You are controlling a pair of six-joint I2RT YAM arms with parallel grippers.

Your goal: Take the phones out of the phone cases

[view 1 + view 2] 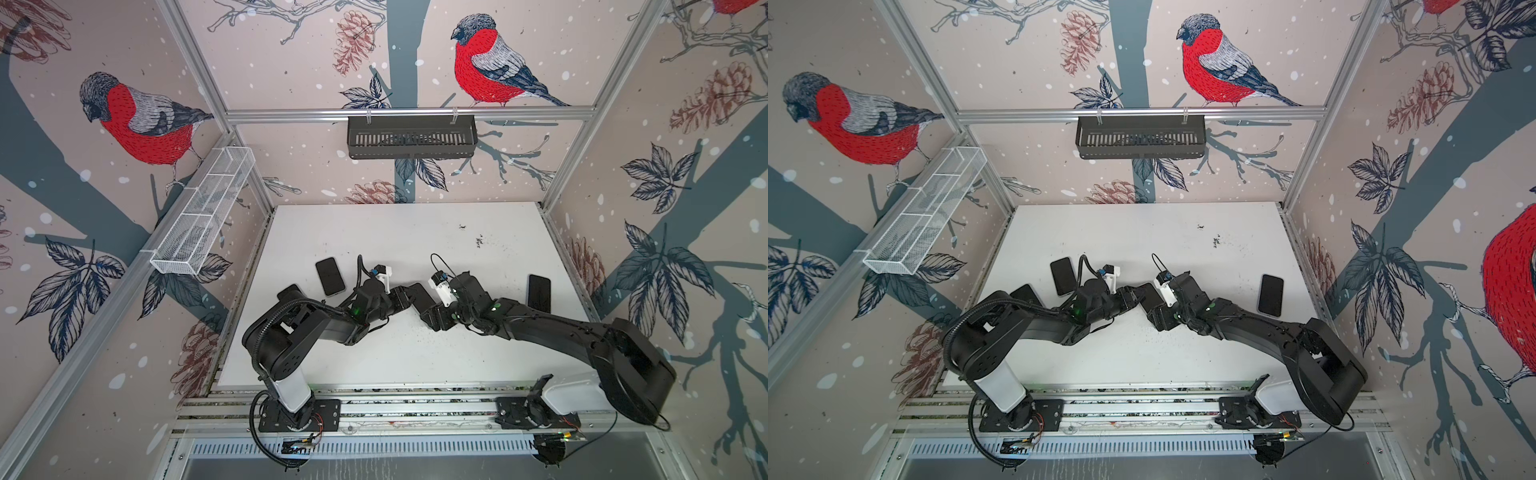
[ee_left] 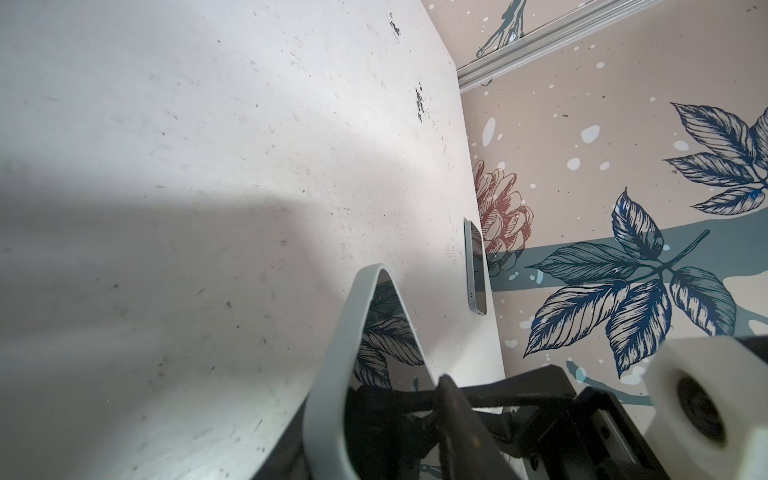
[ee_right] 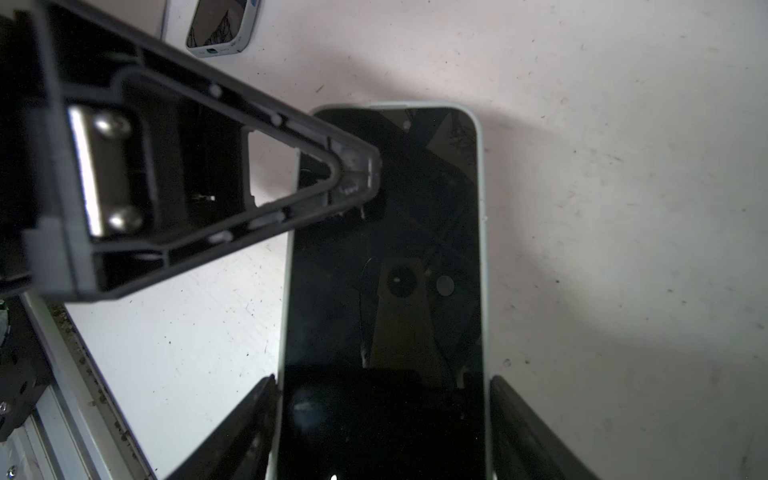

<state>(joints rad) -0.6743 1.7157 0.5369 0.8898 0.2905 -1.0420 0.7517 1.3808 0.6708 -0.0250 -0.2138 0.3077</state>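
A phone [image 3: 386, 257] with a dark screen sits in a pale grey-green phone case [image 3: 482, 208], held above the table between the two arms in both top views [image 1: 423, 296]. My right gripper [image 3: 384, 415] is shut on the cased phone, one finger against each long side. My left gripper [image 2: 370, 419] straddles the far end. One of its fingers [image 3: 357, 174] lies over the screen near a corner, and the case rim [image 2: 332, 374] stands beside it. The other finger is behind the case, mostly hidden. Whether the left jaws press on it does not show.
A second phone [image 1: 330, 276] lies on the white table [image 1: 374, 232] left of the arms. Another phone [image 1: 539, 293] lies at the right near the wall. A dark flat object [image 1: 289, 291] is partly hidden under the left arm. Baskets hang on the back [image 1: 411, 137] and left [image 1: 203, 216] walls.
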